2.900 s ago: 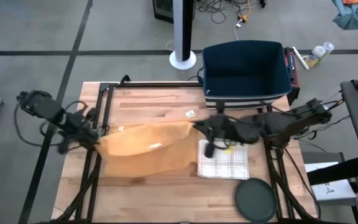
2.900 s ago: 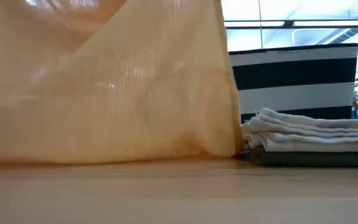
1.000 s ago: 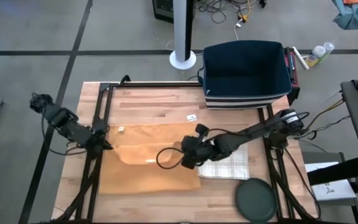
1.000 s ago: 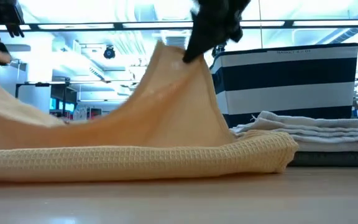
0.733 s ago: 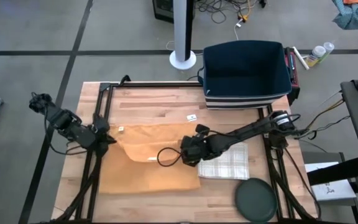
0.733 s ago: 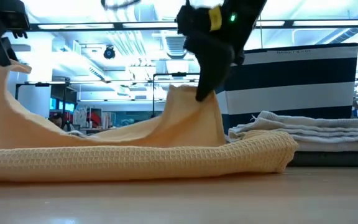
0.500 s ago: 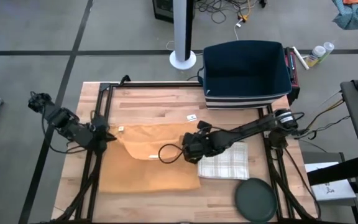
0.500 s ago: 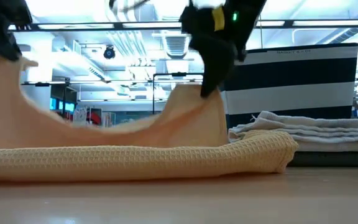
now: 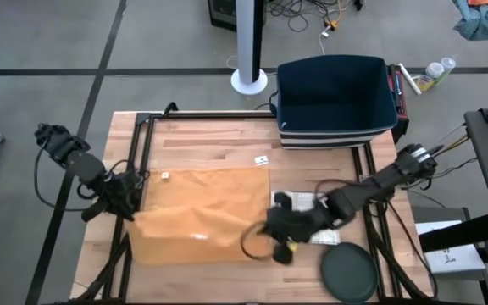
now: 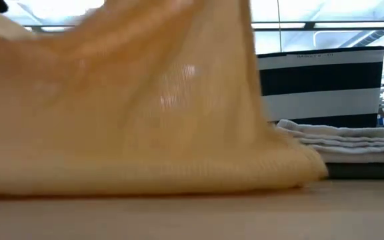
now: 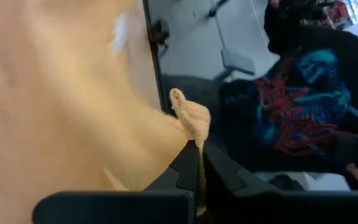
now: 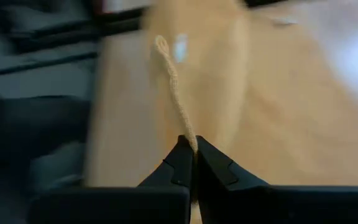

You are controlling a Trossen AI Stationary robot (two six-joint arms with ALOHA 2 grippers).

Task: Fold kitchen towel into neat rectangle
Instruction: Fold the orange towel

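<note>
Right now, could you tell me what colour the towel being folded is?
The towel is a yellow-orange, clearest in the high view.

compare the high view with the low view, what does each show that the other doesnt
Only the high view shows both arms: the left gripper at the towel's left edge, the right gripper at its right front corner, each shut on it. It also shows the dark round disc at the table's front right, and the floor.

Only the low view shows the ceiling lights and the side of the folded white stack.

Both show the yellow towel, the striped bin and the checked cloth.
</note>
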